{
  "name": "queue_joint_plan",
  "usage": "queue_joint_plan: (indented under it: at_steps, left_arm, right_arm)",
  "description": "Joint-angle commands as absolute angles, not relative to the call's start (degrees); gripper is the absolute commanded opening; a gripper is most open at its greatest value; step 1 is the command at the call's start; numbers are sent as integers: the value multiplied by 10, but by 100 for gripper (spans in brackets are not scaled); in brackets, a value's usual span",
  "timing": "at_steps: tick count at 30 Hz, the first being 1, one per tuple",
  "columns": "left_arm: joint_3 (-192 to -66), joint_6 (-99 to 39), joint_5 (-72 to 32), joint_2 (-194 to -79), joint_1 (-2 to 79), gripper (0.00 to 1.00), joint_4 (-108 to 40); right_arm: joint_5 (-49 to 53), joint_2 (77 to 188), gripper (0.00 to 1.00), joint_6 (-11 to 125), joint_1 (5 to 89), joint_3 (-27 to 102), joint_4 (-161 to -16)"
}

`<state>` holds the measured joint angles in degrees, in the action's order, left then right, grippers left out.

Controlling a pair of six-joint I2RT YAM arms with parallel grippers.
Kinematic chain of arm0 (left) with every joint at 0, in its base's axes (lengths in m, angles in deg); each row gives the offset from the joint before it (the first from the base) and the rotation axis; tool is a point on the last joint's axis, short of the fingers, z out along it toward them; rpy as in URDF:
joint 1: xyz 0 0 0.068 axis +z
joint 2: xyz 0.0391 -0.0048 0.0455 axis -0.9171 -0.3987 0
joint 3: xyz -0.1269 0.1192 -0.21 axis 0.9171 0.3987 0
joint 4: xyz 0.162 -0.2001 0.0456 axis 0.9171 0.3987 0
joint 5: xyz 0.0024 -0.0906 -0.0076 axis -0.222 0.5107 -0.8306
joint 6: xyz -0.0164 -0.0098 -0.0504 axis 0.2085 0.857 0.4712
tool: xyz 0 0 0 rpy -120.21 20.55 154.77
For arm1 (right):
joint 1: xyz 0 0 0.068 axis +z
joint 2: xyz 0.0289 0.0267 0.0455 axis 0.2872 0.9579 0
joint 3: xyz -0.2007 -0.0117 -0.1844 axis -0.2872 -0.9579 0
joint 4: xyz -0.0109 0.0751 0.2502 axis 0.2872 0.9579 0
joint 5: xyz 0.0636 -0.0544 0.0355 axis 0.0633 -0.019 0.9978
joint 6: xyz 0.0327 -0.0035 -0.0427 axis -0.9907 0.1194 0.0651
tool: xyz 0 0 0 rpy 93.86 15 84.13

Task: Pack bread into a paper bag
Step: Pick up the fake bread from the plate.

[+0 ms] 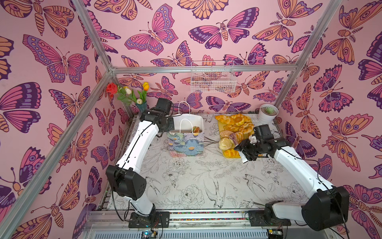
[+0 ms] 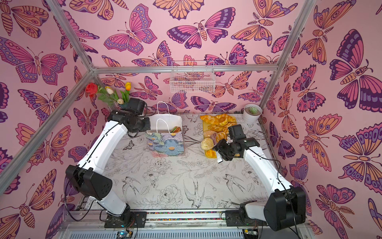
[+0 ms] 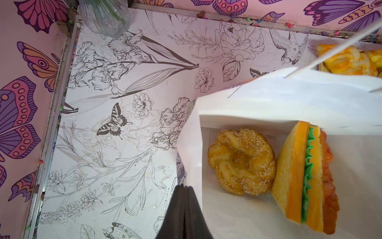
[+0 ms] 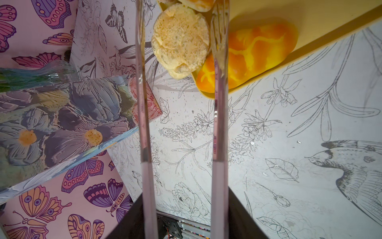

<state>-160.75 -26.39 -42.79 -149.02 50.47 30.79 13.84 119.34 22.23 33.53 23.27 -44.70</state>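
Nearest me, the right gripper [image 4: 179, 24] is hovering with its long clear fingers spread, straddling a round, pale, seed-crusted roll [image 4: 179, 39]. The roll is perching at the near corner of the flat yellow tray [image 4: 320, 24], touching an orange glazed loaf [image 4: 254, 51]; I cannot tell whether either finger is touching the roll. I am judging this the risky part: one finger is lining up over the loaf, so a squeeze could catch both pieces or nudge the roll off onto the flower-printed table [image 1: 196, 182]. Farther in, the boxy, white-lined paper bag [image 1: 186, 144] with blue-green painted flowers is standing upright beside the tray, holding a sugared ring pastry [image 3: 241, 161] and a layered sandwich [image 3: 303, 178] leaning on edge. The left gripper [image 3: 185, 192] is pressing its black fingers together on the bag's side rim, it seems. That single pinch on thin paper is worrying me: a bump could tip or tear it, and the white cord handles [image 3: 330, 54] could snag a delivery. Beyond, more golden pastries [image 1: 235, 122] are waiting.
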Motion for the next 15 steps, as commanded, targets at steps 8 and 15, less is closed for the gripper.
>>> queue_joint_plan:
  at_steps: [8,15]
  left_arm:
    - [-1596,-259,-441,-1484,510,6,312]
    - [-1595,-259,-445,-1486,509,7,311]
  right_arm:
    - [156,1221,53,197,329,231,-485]
    - [157,1232,52,197,321,229,-494]
